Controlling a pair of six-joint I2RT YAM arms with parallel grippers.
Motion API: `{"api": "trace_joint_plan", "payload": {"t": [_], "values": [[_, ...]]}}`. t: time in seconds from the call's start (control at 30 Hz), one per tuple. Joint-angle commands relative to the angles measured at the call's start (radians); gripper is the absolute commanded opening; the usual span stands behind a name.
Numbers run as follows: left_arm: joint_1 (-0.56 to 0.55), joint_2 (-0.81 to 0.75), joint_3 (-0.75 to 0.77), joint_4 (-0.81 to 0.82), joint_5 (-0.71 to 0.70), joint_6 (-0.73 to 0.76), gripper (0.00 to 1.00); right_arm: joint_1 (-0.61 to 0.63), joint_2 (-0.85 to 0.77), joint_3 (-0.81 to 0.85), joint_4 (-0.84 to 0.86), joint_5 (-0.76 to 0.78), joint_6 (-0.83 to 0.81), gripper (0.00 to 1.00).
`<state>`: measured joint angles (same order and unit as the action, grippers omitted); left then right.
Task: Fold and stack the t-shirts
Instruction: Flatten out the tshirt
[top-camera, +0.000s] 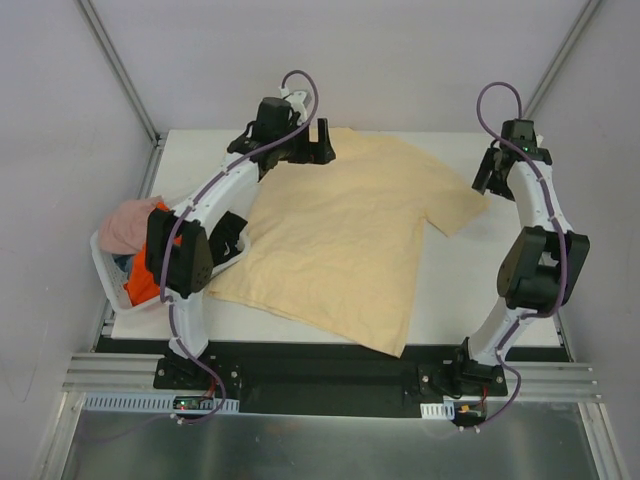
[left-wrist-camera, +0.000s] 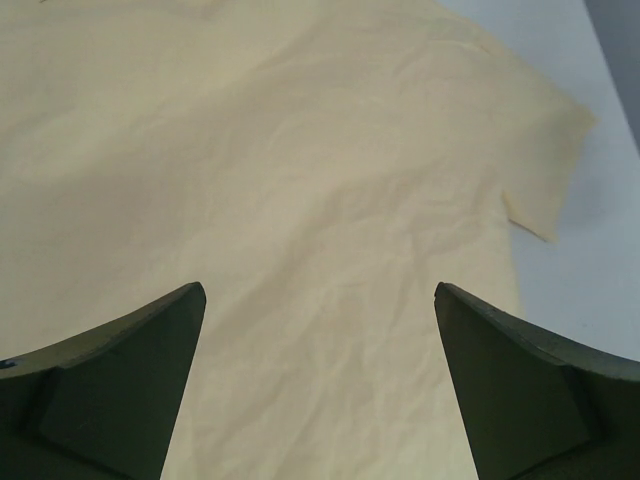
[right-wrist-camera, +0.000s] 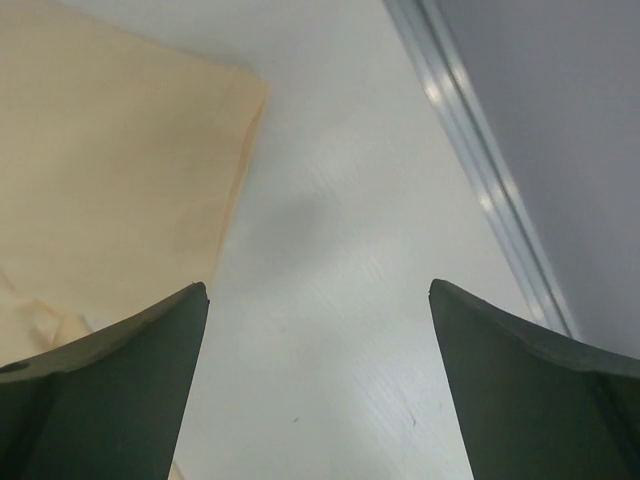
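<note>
A pale yellow-beige t-shirt lies spread flat across the white table, one sleeve pointing right. My left gripper hovers open over the shirt's far left shoulder; in the left wrist view only wrinkled yellow-beige t-shirt cloth shows between the wide-apart fingers. My right gripper stands open just past the tip of the right sleeve. In the right wrist view bare table shows between its fingers, with the sleeve edge to the left. More t-shirts, pink and orange, lie heaped in the basket.
A white plastic basket sits at the table's left edge behind the left arm. A metal rail and grey walls border the table on the right. The shirt's lower hem reaches the table's near edge.
</note>
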<state>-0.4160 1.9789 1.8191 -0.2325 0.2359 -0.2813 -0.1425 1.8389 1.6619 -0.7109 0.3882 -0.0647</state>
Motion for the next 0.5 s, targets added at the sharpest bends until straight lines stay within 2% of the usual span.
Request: {"api": "trace_joint_plan", "payload": {"t": [0.0, 0.13, 0.3, 0.47], "values": [[-0.023, -0.166, -0.188, 0.038, 0.126, -0.093, 0.99, 0.05, -0.144, -0.114, 0.073, -0.201, 0.054, 0.96], [-0.053, -0.244, -0.335, 0.047, 0.131, -0.113, 0.99, 0.141, -0.153, -0.149, 0.085, -0.356, 0.1, 0.96], [-0.064, -0.367, -0.513, 0.073, 0.103, -0.16, 0.99, 0.361, -0.187, -0.289, 0.181, -0.373, 0.17, 0.96], [-0.064, -0.466, -0.632, 0.088, 0.095, -0.188, 0.99, 0.489, -0.233, -0.491, 0.257, -0.446, 0.285, 0.96]]}}
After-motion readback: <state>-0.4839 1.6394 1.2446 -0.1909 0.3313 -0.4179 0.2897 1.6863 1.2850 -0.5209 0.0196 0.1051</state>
